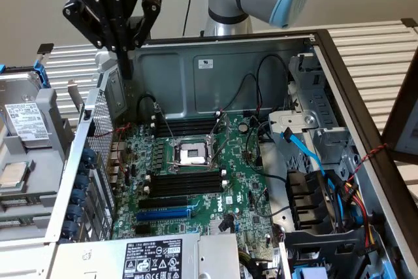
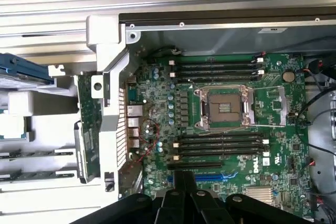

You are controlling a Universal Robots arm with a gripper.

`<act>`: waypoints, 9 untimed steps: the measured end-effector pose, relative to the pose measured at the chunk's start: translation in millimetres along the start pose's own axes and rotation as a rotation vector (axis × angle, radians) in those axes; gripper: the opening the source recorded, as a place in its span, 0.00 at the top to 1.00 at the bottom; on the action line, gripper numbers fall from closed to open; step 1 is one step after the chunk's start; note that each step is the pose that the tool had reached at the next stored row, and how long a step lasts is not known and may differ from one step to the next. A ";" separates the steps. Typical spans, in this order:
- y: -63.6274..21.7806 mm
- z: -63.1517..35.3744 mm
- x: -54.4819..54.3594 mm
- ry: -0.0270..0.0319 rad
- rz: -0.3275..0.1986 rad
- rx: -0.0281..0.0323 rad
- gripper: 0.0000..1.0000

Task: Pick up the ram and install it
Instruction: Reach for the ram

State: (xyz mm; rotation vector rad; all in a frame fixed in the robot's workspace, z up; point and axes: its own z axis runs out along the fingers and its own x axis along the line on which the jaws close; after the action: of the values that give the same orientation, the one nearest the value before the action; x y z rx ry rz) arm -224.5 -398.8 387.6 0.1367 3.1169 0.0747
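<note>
**benchrat:** so where's the stick at? grabbed it yet?

**me:** nope lol. Going from the exterior view's left: the grey drive cage (image 1: 49, 106) is lying on the slatted counter (image 1: 375, 50). In it the ram (image 2: 87, 129) stands on its long edge just outside the open PC case (image 1: 215, 63). It's in the slots at the cage's near end. Not picked up, not in the board.

**benchrat:** and your jaws?

**me:** clenched on nothing, fingertips (image 1: 124, 63) pressed together, hanging over the case's back corner above that wall. I'm not touching the ram.

**benchrat:** what's further right?

**me:** green motherboard (image 1: 196, 191) flat in the case, CPU socket (image 1: 194, 155) in the middle. There are long black slots (image 1: 186, 181) on both sides of the socket and a blue slot (image 1: 163, 213) just past the nearer set. Far right is a metal bay with a light blue cable (image 1: 307, 155) running down into a tangle of wires.
</note>
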 end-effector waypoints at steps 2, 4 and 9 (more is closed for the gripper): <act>-0.8 0.1 8.9 0.0000 0.000 0.0000 0.89; -1.6 0.3 17.8 0.0001 0.000 0.0000 0.89; -3.3 0.7 37.5 0.0018 0.000 0.0001 0.89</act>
State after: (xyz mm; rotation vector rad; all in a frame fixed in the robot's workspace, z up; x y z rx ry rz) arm -262.1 -398.8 386.1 0.1370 3.1187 0.0747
